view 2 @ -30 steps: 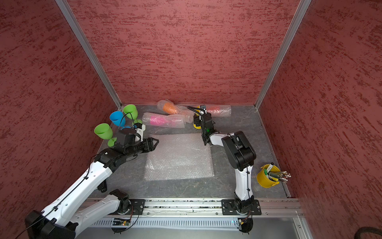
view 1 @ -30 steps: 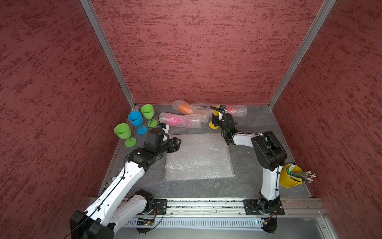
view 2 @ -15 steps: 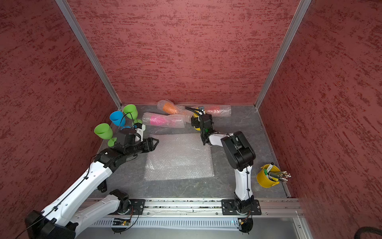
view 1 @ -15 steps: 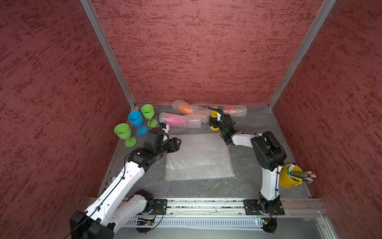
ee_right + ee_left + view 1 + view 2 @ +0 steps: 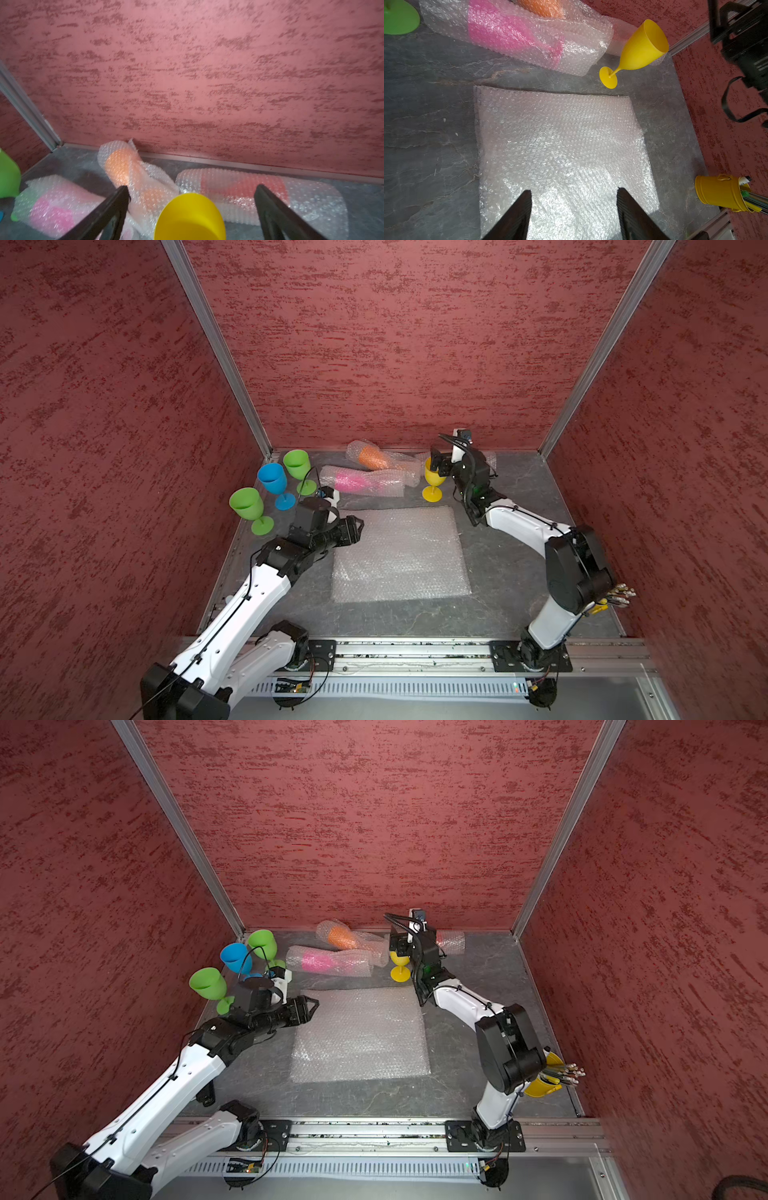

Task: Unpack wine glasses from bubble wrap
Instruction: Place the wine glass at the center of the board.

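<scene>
Plainly, the right gripper (image 5: 191,187) stands released, jaws wide either side of the upright yellow goblet (image 5: 433,479) at upper centre; a sideways drift could tip it against the pink roll (image 5: 361,481), orange roll (image 5: 374,457) or red roll (image 5: 243,187) nearby. The left gripper (image 5: 574,190) gapes empty over the flat bubble wrap sheet (image 5: 399,551) mid-frame. At left stand the blue goblet (image 5: 272,478) and 2 green goblets (image 5: 246,502). Grey stone-look tabletop (image 5: 511,572), rough red walls (image 5: 395,344).

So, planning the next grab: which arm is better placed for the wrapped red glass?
Right. The right gripper is open close to the red roll, astride the yellow glass; the left gripper is open over the flat sheet, farther off.
</scene>
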